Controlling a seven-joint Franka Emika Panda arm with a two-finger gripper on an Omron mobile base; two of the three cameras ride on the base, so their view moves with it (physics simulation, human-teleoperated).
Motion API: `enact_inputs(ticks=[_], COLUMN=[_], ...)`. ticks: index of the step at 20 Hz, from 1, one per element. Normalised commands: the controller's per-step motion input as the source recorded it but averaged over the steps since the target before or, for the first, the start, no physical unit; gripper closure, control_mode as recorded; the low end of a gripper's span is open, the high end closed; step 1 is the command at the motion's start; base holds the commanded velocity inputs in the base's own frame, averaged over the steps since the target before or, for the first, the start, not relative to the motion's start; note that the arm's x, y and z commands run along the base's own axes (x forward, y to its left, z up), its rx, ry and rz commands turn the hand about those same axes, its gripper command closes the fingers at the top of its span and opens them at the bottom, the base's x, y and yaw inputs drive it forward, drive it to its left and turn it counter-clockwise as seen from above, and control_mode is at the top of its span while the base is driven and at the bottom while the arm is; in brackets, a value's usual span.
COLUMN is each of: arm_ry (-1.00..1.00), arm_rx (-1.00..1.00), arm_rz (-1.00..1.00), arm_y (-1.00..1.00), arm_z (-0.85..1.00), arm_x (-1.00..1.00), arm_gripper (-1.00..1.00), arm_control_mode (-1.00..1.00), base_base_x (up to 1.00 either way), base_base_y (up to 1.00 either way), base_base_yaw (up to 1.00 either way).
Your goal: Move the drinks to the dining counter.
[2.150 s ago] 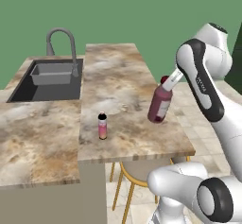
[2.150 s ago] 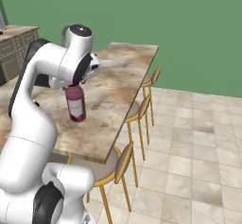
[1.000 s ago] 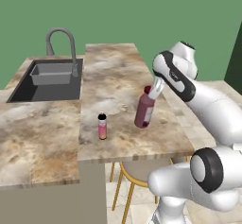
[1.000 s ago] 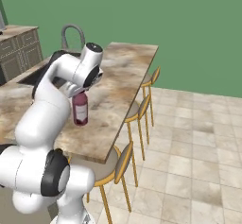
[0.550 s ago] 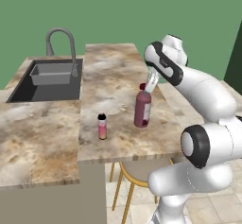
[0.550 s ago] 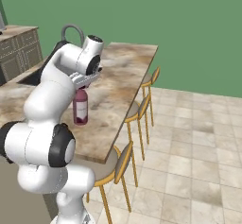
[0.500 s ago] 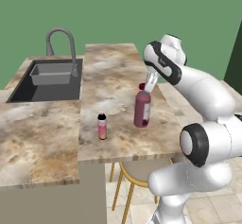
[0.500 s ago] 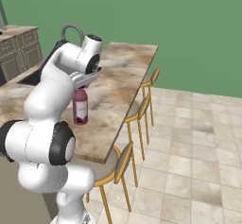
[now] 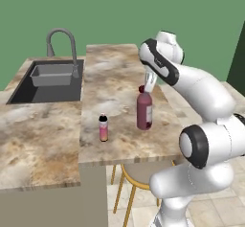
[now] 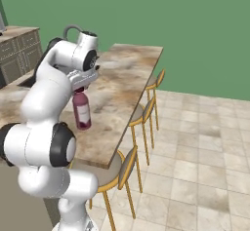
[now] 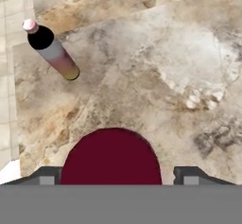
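The dark maroon bottle (image 9: pixel 144 113) (image 10: pixel 82 110) stands upright on the dining counter (image 9: pixel 119 77) (image 10: pixel 127 74). My gripper (image 9: pixel 146 84) (image 10: pixel 81 86) hangs right over its neck. In the hand view the maroon bottle (image 11: pixel 111 157) sits between the fingertips of the gripper (image 11: pixel 116 176), with a thin gap showing on the right side, so the jaws look open. The slim pink bottle (image 9: pixel 103 128) (image 11: pixel 52 50) with a black cap stands on the same slab (image 11: pixel 165 76), to the left of the maroon one and nearer the front edge.
A dark sink (image 9: pixel 48 80) with a curved grey faucet (image 9: pixel 62 41) lies left of the slab. Gold-framed stools (image 9: pixel 139 178) (image 10: pixel 124 166) line the overhang side. Beige cabinets (image 10: pixel 14 49) stand at the far left. Tiled floor spreads to the right.
The arm carried the maroon bottle left and down, then set it upright on the counter. The jaws have since widened around its neck. The pink bottle has not moved.
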Motion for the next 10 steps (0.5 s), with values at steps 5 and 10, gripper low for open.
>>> enact_inputs(ticks=[5,10], arm_ry=[-0.16,-0.23], arm_rx=[0.0,0.0], arm_rz=[0.0,0.02], arm_y=[-0.36,-0.12], arm_z=[0.02,0.25], arm_x=[-0.49,-0.28], arm_gripper=[-1.0,-1.0], arm_control_mode=[-1.0,-1.0], base_base_x=[0.0,0.0], base_base_y=[0.0,0.0], base_base_yaw=[0.0,0.0])
